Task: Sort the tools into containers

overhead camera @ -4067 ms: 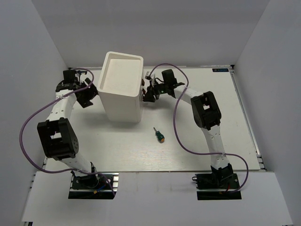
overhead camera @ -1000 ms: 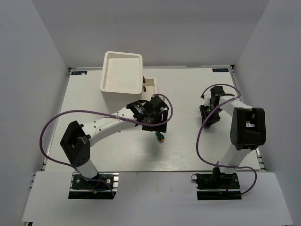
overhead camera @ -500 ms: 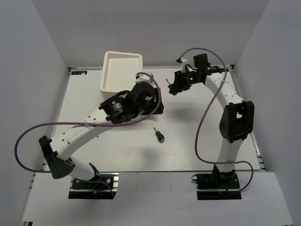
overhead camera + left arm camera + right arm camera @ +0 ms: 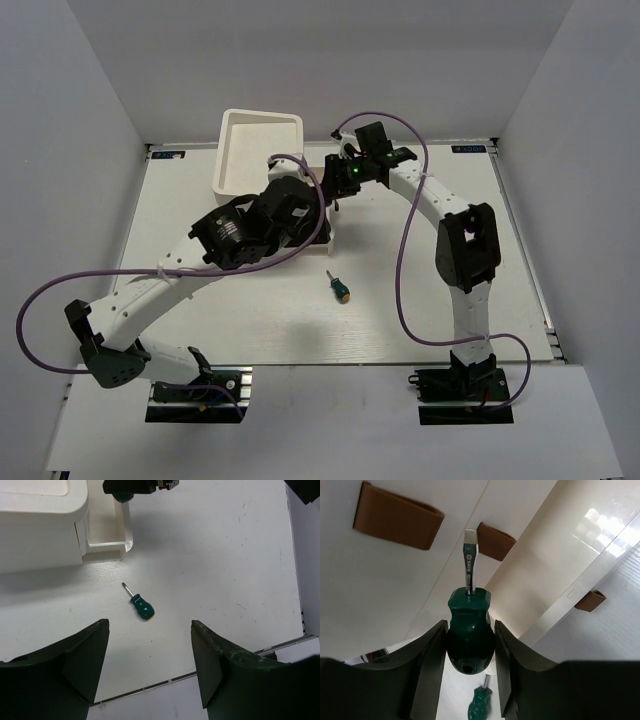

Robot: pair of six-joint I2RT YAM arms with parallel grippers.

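While the left pincer gapes empty, the right pincer clamps a stubby green-handled screwdriver (flat-tipped).

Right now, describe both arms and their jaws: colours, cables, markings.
Both the left arm and right arm have white links with black joint housings. A purple cable loops along each. The jaws are broad, dark, curved plates. No markings legible.

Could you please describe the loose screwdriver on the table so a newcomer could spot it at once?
Find the tall white drawer box at the back of the table, one drawer pulled out. On the tabletop in front of that drawer lies a stubby green-handled screwdriver. Its twin is clamped in the right tool by the drawer fronts; this one lies flat, untouched.
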